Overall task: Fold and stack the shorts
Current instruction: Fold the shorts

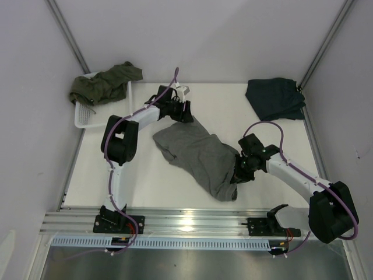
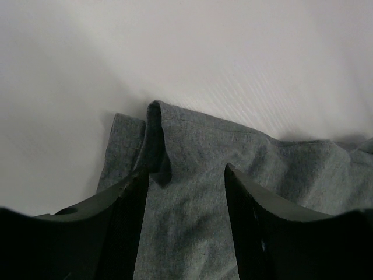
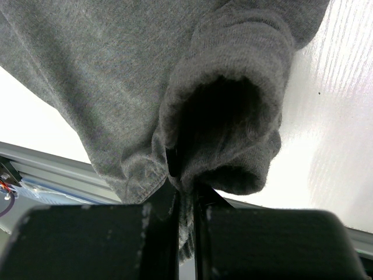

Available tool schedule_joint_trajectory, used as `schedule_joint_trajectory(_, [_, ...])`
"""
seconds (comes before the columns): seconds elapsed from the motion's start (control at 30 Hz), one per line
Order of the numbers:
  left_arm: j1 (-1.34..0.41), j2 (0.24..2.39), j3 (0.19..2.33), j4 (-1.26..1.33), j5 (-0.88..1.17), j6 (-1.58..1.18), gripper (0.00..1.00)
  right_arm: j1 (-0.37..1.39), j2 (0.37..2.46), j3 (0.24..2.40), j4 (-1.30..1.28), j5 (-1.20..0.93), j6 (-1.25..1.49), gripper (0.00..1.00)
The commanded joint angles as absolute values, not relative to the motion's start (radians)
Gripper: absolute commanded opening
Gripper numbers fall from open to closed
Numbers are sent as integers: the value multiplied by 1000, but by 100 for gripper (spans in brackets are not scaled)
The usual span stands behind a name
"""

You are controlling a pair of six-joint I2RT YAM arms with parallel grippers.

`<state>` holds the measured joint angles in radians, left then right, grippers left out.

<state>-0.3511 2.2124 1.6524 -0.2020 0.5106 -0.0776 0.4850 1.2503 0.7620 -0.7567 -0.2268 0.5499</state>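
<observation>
Jaws: grey shorts — basket far L

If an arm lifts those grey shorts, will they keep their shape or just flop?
Probably flop: the grey shorts lie crumpled and creased on the table. Pinched in the right gripper, the cloth bunches and droops around it, so it is likely soft and light.

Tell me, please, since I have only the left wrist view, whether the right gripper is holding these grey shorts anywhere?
Observer: Yes, the right gripper is shut on a bunched edge of the grey shorts, at their near right end.
Operator: Thank you. Where are the other pairs?
Observer: The dark navy shorts lie at the far right corner of the table.
Operator: And the third pair?
Observer: The olive green shorts are heaped over the white basket at the far left.
</observation>
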Motion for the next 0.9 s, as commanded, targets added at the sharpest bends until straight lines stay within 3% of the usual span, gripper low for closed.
schedule_joint_trajectory(0.0, [-351,2226,1684,-207,502,-57,58,492,1230,756,-756,-256,552,0])
schedule_joint_trajectory(0.13, [-351,2233,1690,-209,554,-54,51,494,1233,758,-756,-256,552,0])
schedule_joint_trajectory(0.57, [-357,2290,1755,-270,574,-32,48,494,1235,762,-756,-262,551,0])
schedule_joint_trajectory(0.77, [-357,2318,1802,-278,606,-38,27,494,1235,759,-758,-261,551,0])
schedule_joint_trajectory(0.87, [-357,2339,1838,-287,620,-41,0,494,1233,759,-758,-259,552,0])
